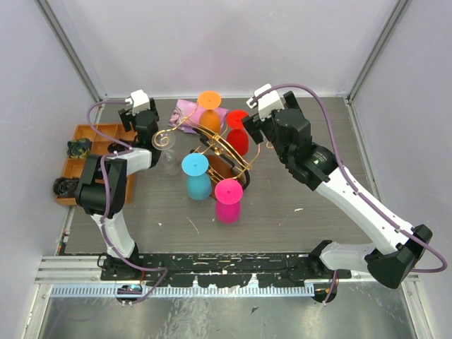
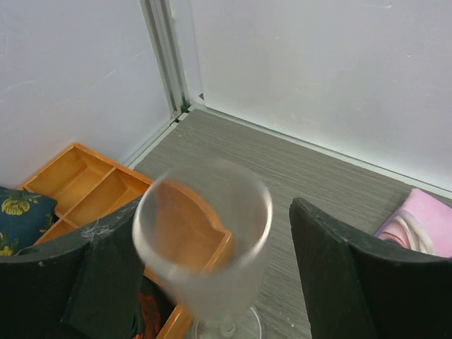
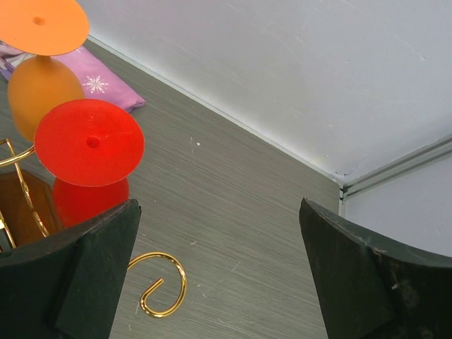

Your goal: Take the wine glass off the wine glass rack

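Observation:
A clear frosted wine glass (image 2: 205, 244) stands upright on its foot on the table, blurred, between the fingers of my left gripper (image 2: 215, 208). The left finger sits against its bowl and the right finger (image 2: 353, 275) stands a gap away, so the jaws are open. From the top view this glass (image 1: 169, 162) is just left of the gold wire wine glass rack (image 1: 220, 150). Orange (image 1: 209, 100), red (image 1: 236, 119), blue (image 1: 195, 164) and pink (image 1: 228, 191) glasses hang foot-up on the rack. My right gripper (image 3: 219, 205) is open and empty beside the red glass (image 3: 88, 141), above a rack scroll (image 3: 164, 286).
An orange compartment tray (image 1: 95, 134) with dark items lies at the table's left edge, close behind the clear glass in the left wrist view. A pink pouch (image 1: 187, 107) lies behind the rack. White walls close the back and both sides.

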You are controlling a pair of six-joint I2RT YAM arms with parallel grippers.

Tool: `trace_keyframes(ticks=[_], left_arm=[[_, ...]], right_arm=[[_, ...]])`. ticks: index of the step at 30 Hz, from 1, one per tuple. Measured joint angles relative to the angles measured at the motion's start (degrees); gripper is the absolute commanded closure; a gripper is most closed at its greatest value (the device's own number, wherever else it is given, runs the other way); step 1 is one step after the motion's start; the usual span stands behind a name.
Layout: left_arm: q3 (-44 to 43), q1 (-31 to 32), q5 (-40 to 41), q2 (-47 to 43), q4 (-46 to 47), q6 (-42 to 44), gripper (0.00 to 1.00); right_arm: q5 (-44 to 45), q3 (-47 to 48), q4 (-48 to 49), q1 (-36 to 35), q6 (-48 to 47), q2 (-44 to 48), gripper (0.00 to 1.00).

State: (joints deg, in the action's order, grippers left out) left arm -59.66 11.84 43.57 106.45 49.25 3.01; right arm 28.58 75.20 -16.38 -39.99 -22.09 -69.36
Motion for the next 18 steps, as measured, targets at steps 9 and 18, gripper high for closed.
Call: trace_keyframes(ticks=[9, 18], left_arm=[[-0.02, 1.7, -0.04, 0.0, -1.7, 1.03, 0.01], [-0.02, 1.99, 1.25, 0.02, -2.27, 2.56, 0.01]], right_arm=[[-0.22, 0.0, -0.02, 0.0, 0.0, -0.04, 0.0], [-0.24, 0.0, -0.42, -0.02, 0.02, -0.13, 0.0]])
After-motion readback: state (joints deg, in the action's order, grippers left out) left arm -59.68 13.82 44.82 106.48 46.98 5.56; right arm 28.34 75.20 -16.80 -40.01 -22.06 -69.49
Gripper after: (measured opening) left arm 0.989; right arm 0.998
